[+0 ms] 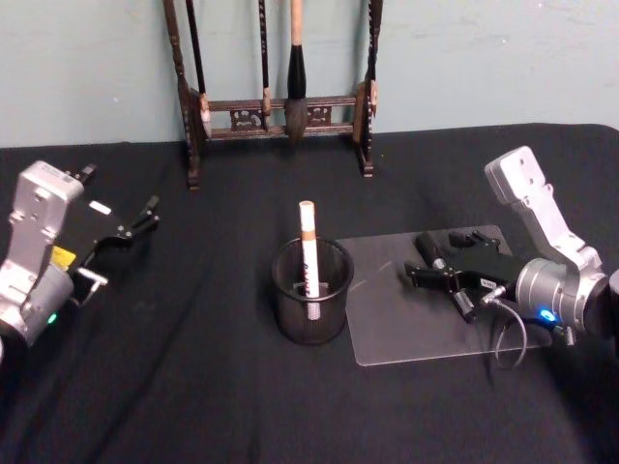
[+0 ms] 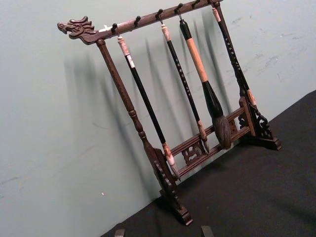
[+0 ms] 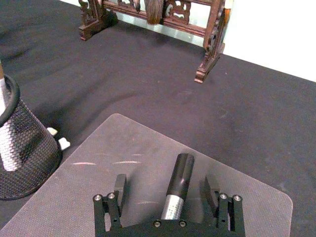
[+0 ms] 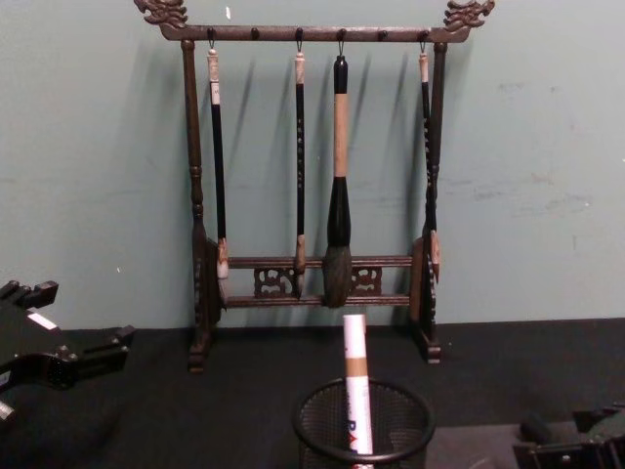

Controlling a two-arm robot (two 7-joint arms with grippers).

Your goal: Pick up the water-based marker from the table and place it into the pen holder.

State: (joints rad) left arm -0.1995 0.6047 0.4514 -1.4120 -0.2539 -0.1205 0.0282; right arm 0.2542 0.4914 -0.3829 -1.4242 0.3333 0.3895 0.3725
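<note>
The water-based marker (image 1: 309,253) lies on the clear mat; the right gripper (image 3: 165,183) hangs open and low around it, not yet gripping; the left gripper (image 1: 145,217) sits parked, seemingly spread too; close the right gripper on the marker.

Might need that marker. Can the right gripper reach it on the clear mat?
Probably yes: the marker lies on the clear mat, and the open right gripper is low over it, nothing between. Left gripper idles far left.
</note>
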